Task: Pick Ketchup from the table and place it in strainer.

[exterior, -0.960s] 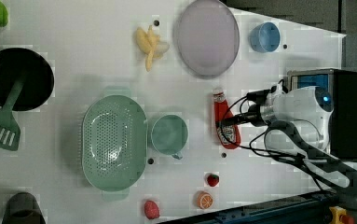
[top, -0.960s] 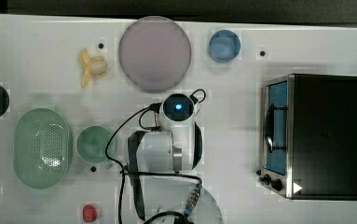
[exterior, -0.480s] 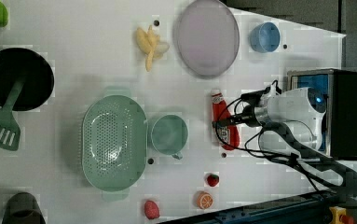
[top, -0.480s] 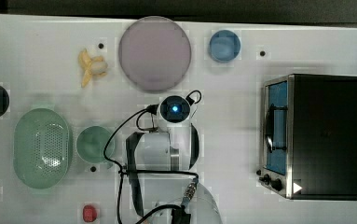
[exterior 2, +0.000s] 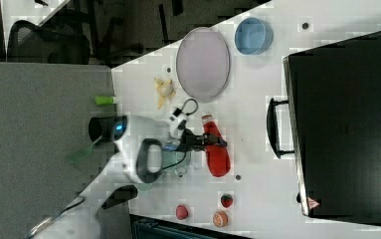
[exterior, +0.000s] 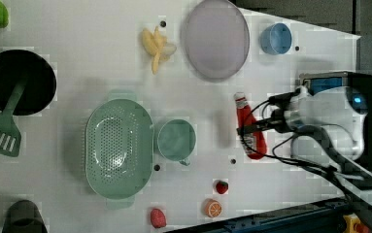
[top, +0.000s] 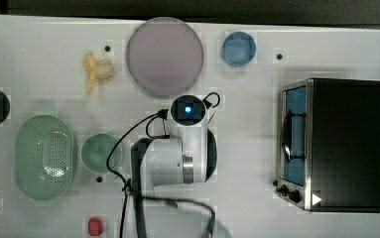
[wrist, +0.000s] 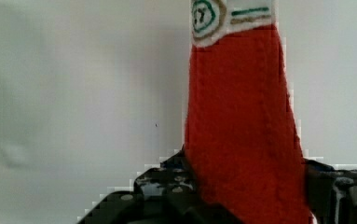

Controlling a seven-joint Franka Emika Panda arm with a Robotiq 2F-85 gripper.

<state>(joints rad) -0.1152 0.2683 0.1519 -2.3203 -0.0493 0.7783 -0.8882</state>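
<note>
Red ketchup bottle (exterior: 249, 128) hangs just above the white table (exterior: 76, 63), clamped across its body between the fingers of the tool (exterior: 251, 130). Just beside it, toward the left view's left, stands a green cup (exterior: 176, 141). Past the cup sits the mint strainer (exterior: 119, 148), well apart from the bottle.

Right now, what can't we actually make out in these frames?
- Ketchup: in the top view the arm covers it completely.
- How far the Ketchup is off the table: undecidable in the left view or right view.
- gripper: the wrist view's edge cuts its fingers off, with the bottle between them.
- strainer: in the right view the arm hides nearly all of it.
- Ketchup label: print too small to read in the wrist view.
</note>
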